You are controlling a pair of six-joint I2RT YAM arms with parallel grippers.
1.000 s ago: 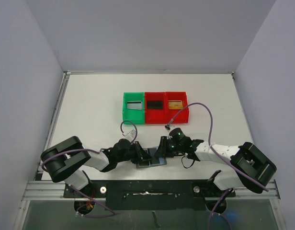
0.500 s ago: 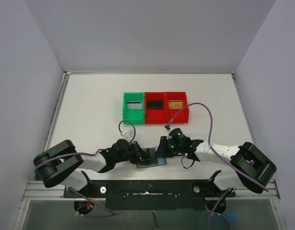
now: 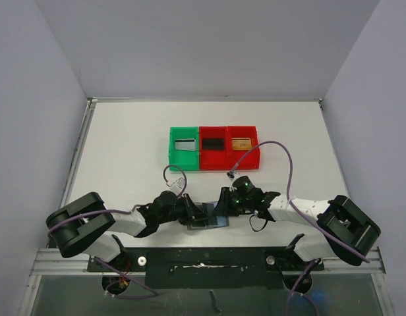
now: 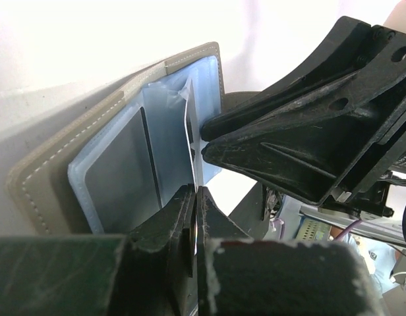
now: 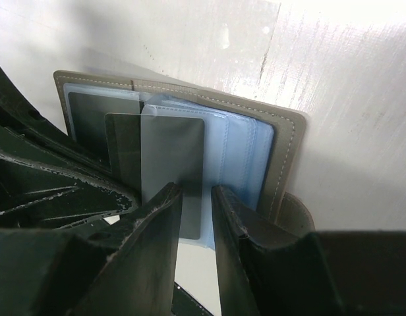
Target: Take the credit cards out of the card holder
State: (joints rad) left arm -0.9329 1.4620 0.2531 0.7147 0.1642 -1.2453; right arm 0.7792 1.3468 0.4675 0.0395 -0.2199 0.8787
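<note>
The card holder (image 3: 209,222) lies open on the table between both grippers, grey outside with bluish pockets (image 4: 170,125) inside. A dark grey credit card (image 5: 171,168) sticks partly out of a pocket, and in the left wrist view it appears edge-on as a thin credit card (image 4: 189,135). My left gripper (image 4: 195,192) is shut on that card's edge. It reaches the holder from the left (image 3: 195,212). My right gripper (image 5: 196,194) comes in from the right (image 3: 223,204). Its fingers stand a little apart, tips down on the holder's pocket side beside the card, with nothing between them.
Three small bins stand in a row behind: a green bin (image 3: 184,147) with a silvery card, a red bin (image 3: 214,146) with a black card, and a second red bin (image 3: 243,145) with a tan item. The table's near edge and the arm bases lie just in front of the holder.
My left arm's elbow has dropped back and to the left, while its gripper stays at the holder. The right arm has not moved.
</note>
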